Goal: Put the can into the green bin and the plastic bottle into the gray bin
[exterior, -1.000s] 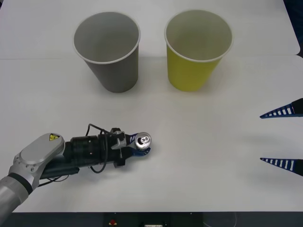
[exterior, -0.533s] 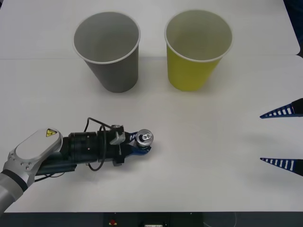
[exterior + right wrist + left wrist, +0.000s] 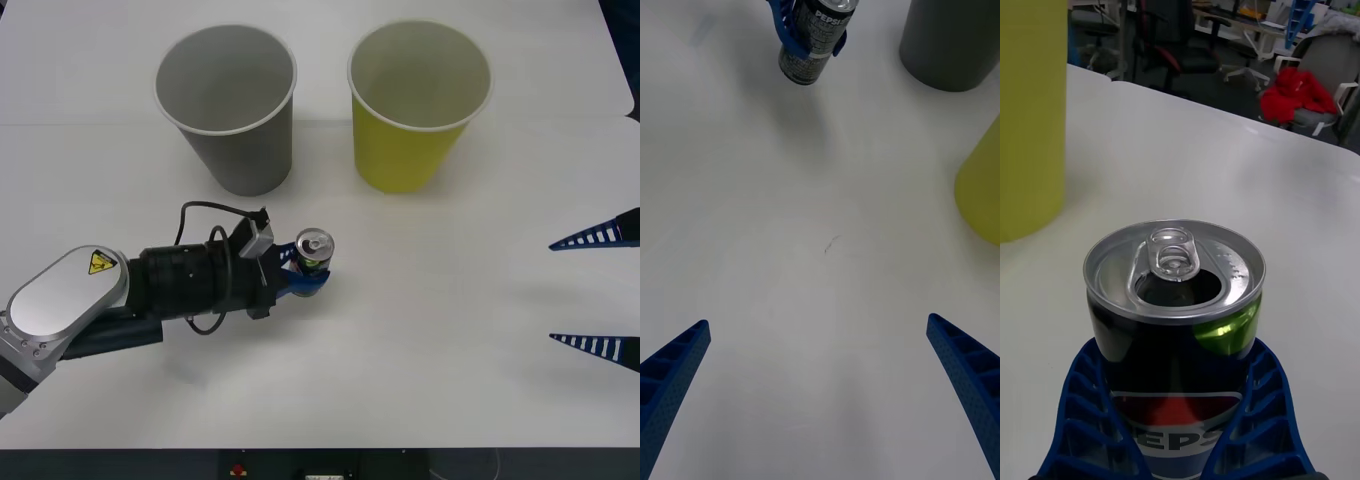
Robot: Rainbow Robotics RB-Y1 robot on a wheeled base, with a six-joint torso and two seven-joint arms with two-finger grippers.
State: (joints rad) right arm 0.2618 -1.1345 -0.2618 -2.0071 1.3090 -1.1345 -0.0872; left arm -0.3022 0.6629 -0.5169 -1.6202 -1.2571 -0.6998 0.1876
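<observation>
Standing upright between the blue ribbed fingers of the left gripper (image 3: 308, 270), the can (image 3: 314, 250) is clamped around its dark lower body, its silver pull-tab top facing up and its mouth open. In the right wrist view the can (image 3: 814, 37) shows a Pepsi label, and its base seems to hang slightly clear of the white table (image 3: 430, 330), though the gap is hard to judge. In the left wrist view the fingers (image 3: 1090, 405) curve up on both sides of the can (image 3: 1176, 330), closed snugly against it.

Beyond the gripper's tips and a little to its right stands the green bin (image 3: 415, 105), upright and mouth open. The gray bin (image 3: 232, 105) stands just beside it, more directly ahead of the left arm's wrist, the two cups near each other but not touching.

Well off to the right, the right gripper (image 3: 598, 290) hovers at the table's edge, its fingers spread wide with nothing between them.
</observation>
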